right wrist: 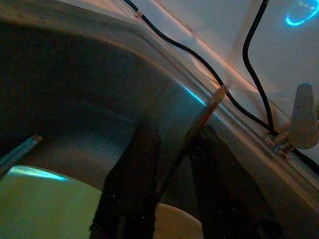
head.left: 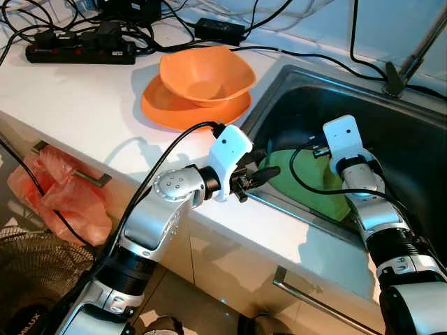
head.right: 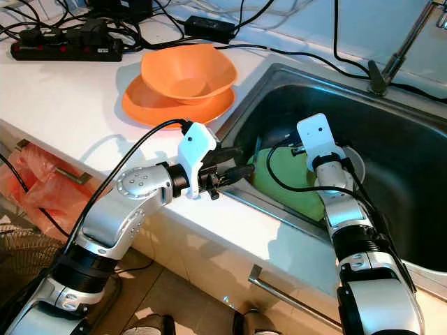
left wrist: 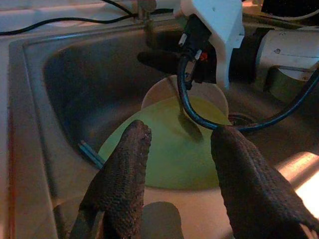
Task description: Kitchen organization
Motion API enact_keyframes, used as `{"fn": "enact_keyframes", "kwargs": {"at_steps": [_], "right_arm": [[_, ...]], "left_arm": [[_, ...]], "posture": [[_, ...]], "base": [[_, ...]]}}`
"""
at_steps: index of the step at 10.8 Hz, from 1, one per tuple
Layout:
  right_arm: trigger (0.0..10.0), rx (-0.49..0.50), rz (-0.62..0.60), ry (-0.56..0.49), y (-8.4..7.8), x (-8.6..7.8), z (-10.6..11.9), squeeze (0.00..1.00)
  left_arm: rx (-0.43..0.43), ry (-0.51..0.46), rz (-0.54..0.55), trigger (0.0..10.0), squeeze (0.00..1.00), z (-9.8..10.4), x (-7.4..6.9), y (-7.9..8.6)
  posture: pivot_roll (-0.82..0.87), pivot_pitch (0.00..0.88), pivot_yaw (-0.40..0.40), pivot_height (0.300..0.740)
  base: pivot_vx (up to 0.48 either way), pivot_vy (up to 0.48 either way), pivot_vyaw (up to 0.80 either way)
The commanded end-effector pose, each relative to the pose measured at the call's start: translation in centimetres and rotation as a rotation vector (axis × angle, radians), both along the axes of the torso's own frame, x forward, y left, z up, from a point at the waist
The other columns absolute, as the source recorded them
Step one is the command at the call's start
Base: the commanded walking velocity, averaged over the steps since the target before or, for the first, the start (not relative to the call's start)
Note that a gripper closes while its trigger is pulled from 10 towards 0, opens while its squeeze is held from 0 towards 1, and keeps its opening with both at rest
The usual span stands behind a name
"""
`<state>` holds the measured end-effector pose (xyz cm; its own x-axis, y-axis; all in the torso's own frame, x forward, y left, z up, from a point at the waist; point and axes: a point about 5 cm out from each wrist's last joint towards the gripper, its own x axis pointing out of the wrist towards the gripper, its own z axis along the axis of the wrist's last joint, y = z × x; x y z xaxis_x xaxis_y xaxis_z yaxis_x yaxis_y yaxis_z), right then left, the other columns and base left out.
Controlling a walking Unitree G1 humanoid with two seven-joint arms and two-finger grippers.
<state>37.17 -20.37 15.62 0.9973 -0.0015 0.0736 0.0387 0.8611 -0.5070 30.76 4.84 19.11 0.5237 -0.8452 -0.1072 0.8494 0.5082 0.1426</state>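
Reaching into the steel sink [head.left: 419, 150] with both arms, I take that basin as my landmark for everything else. On the white counter [head.left: 77, 105] beside the sink's left rim sits an orange bowl [head.left: 206, 73] nested on an orange plate [head.left: 167, 108], and beyond them, well apart from the sink, lies a black power strip [head.left: 80, 50] with its cables. Inside the sink, against the near wall, a green plate [left wrist: 172, 149] leans tilted, with a paler plate [left wrist: 202, 94] behind it. My left gripper [left wrist: 182, 164] hovers at the sink's near rim, its fingers spread wide and empty, aimed at the green plate's edge. My right gripper [right wrist: 167, 179] is down inside the sink above the plates, and its wrist view shows a spoon's thin handle between its fingers; the view is too dark for me to tell whether they clamp it. I judge the step in hand to be clearing dishes out of the sink. Next, my left gripper would need to advance over the rim, straddle the green plate's edge and close.
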Motion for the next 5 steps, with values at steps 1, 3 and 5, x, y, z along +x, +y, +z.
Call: {"fn": "enact_keyframes", "kwargs": {"at_steps": [1, 3, 5], "right_arm": [[10.0, -0.008, 0.0, -0.003, -0.1, 0.1, 0.3, 1.0], [10.0, -0.009, 0.011, -0.01, 0.1, 0.1, 0.4, 0.42], [10.0, 0.001, 0.026, -0.076, 0.5, 0.2, 1.5, 0.0]], "left_arm": [[0.003, -0.008, -0.009, 10.0, 0.0, 0.2, -0.3, -0.2], [-0.005, -0.008, 0.004, 10.0, 0.0, 0.3, -0.2, -0.1], [-0.013, -0.018, 0.024, 10.0, 0.0, 0.5, 0.0, 0.0]], "posture": [[0.04, 0.121, -0.045, 0.74], [0.05, 0.128, -0.048, 0.74], [0.05, 0.128, -0.049, 0.74]], "base": [[0.0, 0.0, 0.0], [0.0, 0.0, 0.0], [0.0, 0.0, 0.0]]}}
